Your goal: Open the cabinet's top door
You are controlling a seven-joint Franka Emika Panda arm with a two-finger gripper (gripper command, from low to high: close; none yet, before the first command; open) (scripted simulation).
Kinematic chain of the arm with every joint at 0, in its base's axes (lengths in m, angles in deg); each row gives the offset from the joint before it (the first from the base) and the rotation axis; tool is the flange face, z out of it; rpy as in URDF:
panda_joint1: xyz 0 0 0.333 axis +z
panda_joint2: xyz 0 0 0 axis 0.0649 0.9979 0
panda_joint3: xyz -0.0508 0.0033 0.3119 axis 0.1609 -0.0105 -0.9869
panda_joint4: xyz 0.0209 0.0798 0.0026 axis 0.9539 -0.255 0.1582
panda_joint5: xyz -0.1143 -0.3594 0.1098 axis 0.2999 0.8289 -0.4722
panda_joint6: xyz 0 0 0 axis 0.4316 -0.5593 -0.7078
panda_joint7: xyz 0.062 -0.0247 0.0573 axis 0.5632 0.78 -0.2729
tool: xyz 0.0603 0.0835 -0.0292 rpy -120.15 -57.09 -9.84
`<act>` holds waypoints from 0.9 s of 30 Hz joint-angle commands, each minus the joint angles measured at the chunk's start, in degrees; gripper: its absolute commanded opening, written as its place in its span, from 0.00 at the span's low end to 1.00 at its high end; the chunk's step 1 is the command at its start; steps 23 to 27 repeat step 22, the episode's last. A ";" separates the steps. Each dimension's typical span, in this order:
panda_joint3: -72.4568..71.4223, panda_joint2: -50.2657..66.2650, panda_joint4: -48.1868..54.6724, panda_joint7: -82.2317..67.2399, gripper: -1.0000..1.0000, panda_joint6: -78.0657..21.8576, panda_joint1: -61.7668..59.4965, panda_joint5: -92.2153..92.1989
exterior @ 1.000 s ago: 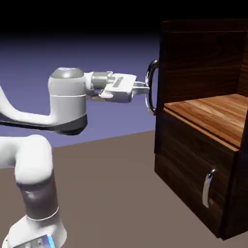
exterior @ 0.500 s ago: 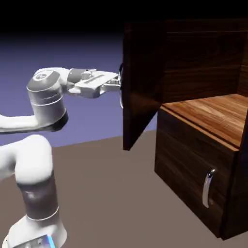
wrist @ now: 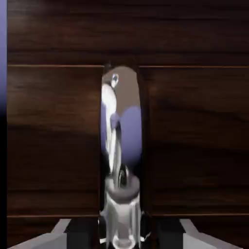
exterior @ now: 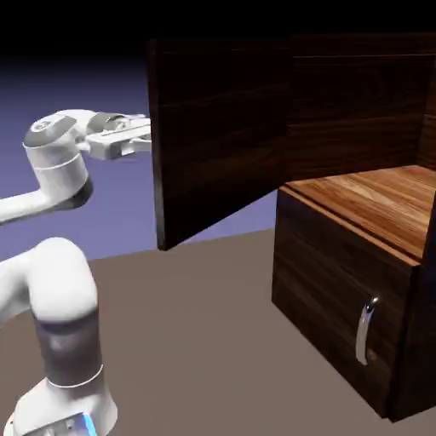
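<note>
you see top door (exterior: 217, 136) swung wide out from cabinet (exterior: 358, 255), hanging over worktop (exterior: 196, 324), orange-brown shelf (exterior: 375, 200) bare behind it. your pincer (wrist: 120, 238) clamped on door's silver handle (wrist: 120, 141), dark wood filling hand view. lower door (exterior: 341, 315) shut, short handle (exterior: 366, 330) untouched.

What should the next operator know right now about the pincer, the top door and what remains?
Pincer: shut on the top door's handle, which fills the hand view's middle.
Top door: swung well out from the cabinet, toward the exterior view's left; its inner face shows to the camera and hides the pincer's tips there.
Inside: the orange-brown shelf is exposed.
Lower door: shut, untouched.
Done: door largely open.
Left: perhaps pull a little wider, then release and withdraw.
</note>
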 commanded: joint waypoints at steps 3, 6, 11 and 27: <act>-6.05 2.13 5.95 0.14 0.00 -6.96 -3.44 -4.70; -10.83 3.87 12.18 0.06 0.00 -13.25 -7.79 -8.24; -16.75 5.81 22.57 -0.57 0.00 -22.49 -15.79 -12.31; -24.21 7.41 43.39 -3.32 0.00 -38.71 -32.57 -16.44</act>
